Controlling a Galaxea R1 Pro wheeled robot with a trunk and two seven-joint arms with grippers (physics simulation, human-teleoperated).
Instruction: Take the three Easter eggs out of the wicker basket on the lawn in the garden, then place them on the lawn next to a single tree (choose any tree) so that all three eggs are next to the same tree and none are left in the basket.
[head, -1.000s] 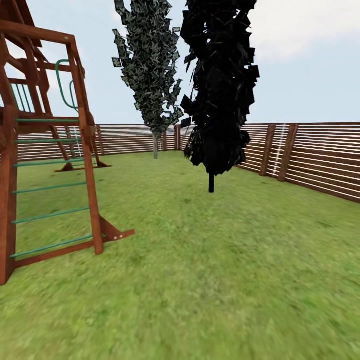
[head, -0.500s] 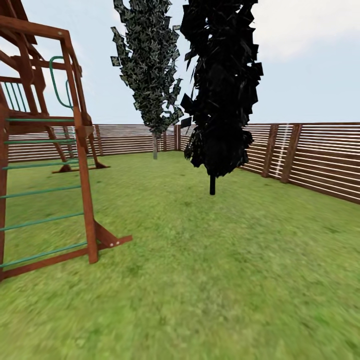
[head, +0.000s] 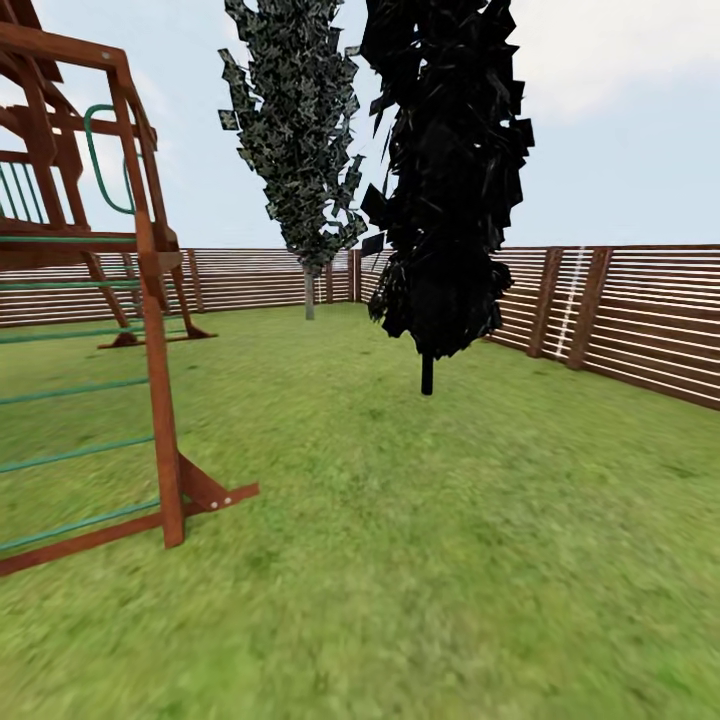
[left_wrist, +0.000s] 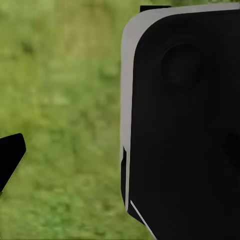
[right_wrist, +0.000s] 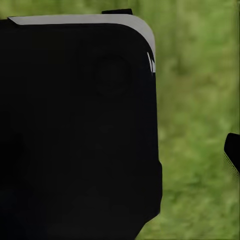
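Green mottled lawn (head: 430, 560) fills the lower head view, flat and blurry toward the near edge. A brown slatted fence (head: 640, 320) runs along the back and the right side of the garden, with pale sky above it. At the left stands a wooden play tower (head: 150, 330) with green rungs, cut off by the frame edge; one of its feet rests on the grass. A near-black tree (head: 445, 170) with a thin black trunk stands mid-lawn, its top cropped. Behind it, near the back fence, is the tree (head: 300, 140) with a pale grey-beige trunk and dark, pale-flecked leaves, its top also cropped.

In the left wrist view, a large black body with a pale rim (left_wrist: 180, 125) blocks much of the picture over blurred grass, and a dark tip (left_wrist: 10, 157) pokes in at the edge. In the right wrist view, a similar black housing (right_wrist: 80, 130) hangs over grass, with a small dark tip (right_wrist: 232, 150) at the edge. Jaw state cannot be told for either gripper.
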